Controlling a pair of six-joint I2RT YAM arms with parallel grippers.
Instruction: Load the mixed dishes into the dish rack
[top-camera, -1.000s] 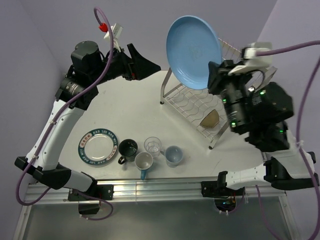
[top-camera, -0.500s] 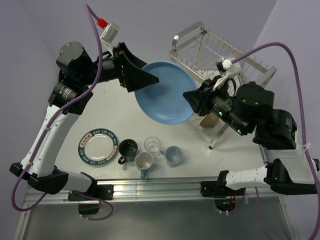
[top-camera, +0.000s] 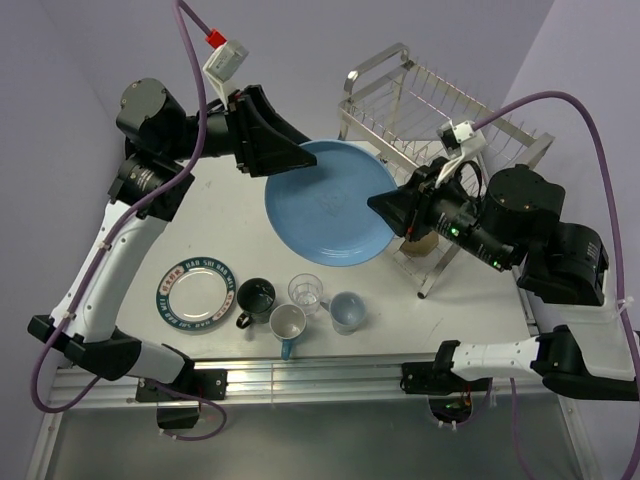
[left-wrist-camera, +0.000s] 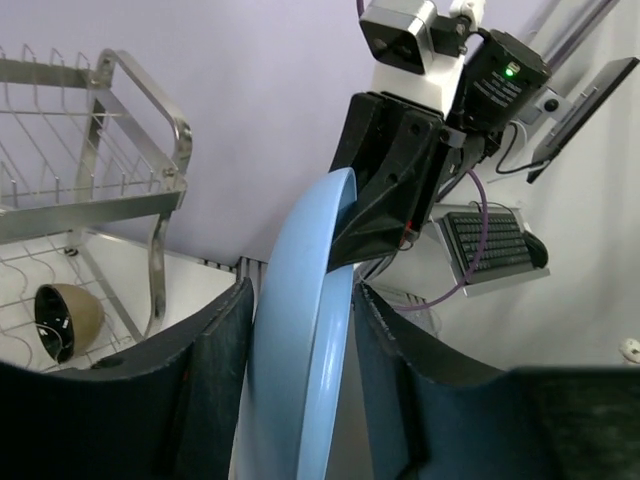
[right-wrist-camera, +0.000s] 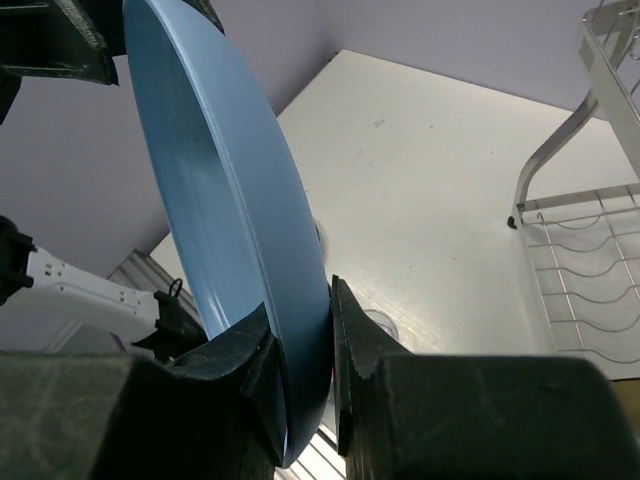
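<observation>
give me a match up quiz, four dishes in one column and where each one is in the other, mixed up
Things
1. light-blue plate
2. bowl
3. white plate with teal lettered rim
4. clear glass

Places
A. upright between the dark mug and the light-blue cup
B. on the dish rack's lower tier
C. off the table, clamped in the right pincer
D. flat on the table, leftmost dish

Pairs: 1-C, 2-B, 3-D, 4-A

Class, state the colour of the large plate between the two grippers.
The plate is plain light blue, clearest in the top external view.
</observation>
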